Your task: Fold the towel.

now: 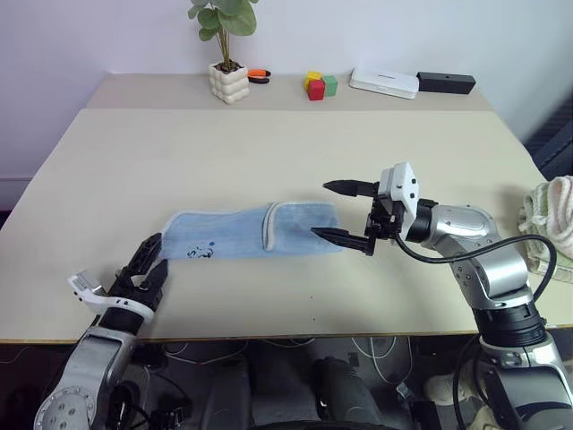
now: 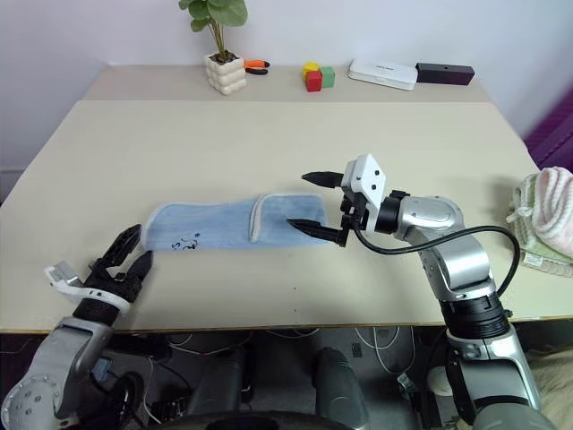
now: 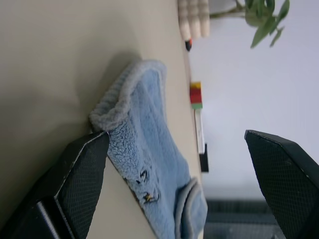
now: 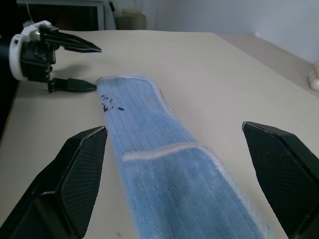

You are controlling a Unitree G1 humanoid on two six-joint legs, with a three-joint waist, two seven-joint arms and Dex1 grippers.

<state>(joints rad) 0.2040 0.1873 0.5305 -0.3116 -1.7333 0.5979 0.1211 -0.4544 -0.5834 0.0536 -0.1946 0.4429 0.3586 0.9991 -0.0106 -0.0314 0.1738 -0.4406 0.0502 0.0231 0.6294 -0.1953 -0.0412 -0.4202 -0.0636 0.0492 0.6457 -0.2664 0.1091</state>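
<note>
both grippers gape wide and empty: left gripper [image 1: 146, 266] and right gripper [image 1: 345, 213] flank the towel [image 1: 251, 232].

Beige worktop [image 1: 269, 161]: blue towel [image 1: 242, 235] flat w/ one end folded over, plant pot [image 1: 229, 81], colored blocks [image 1: 318, 85], white box [image 1: 384, 82] at far edge.

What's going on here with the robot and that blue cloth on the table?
A two-armed robot is working on folding a light blue towel lying on a beige table. The towel's right end is already folded over. The right gripper hovers at that folded end with its jaws open. The left gripper sits near the towel's other end, jaws also open. Neither is holding the towel.
</note>
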